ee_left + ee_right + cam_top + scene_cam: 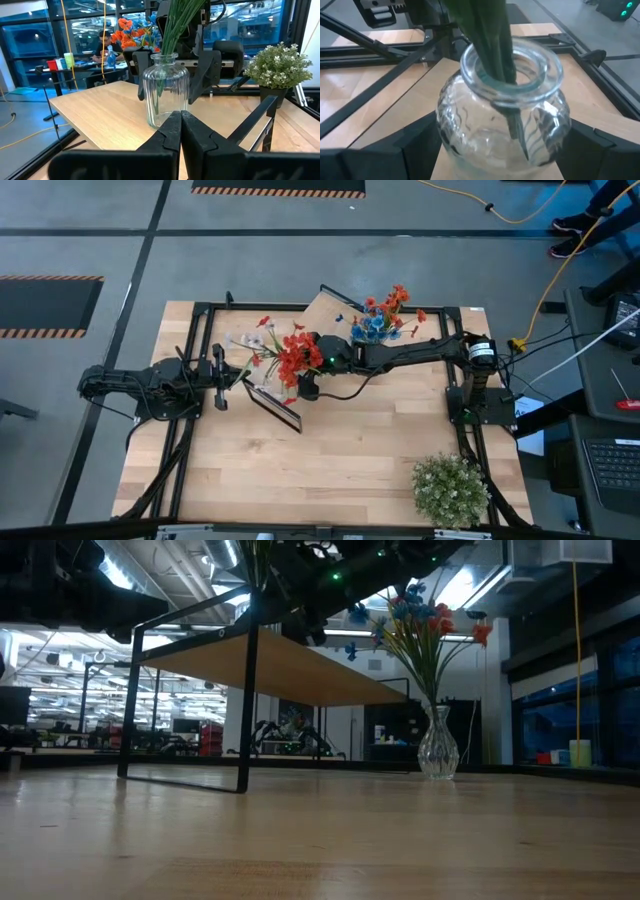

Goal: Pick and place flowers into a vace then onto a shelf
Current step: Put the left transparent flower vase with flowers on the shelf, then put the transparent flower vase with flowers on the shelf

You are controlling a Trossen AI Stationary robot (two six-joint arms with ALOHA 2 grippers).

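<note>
A clear glass vase with green stems and red blossoms stands upright on the light-wood shelf, whose black-framed board shows in the low view. My right gripper reaches in from the table's right and is shut on this vase. My left gripper is shut and empty; it hovers left of the shelf, pointing at the vase. A second glass vase with blue and orange sprigs stands on the table behind the shelf. My right gripper pinches the vase's round body between its two fingers, one on each side. The fingers come in about level, from the table's right side. The vase stays upright, its base on the shelf board, stems rising out of the neck.
A bushy green plant sits at the table's near right corner, also in the left wrist view. The black table frame runs round the edges. Bare tabletop lies near of the shelf. A person sits in the room beyond.
</note>
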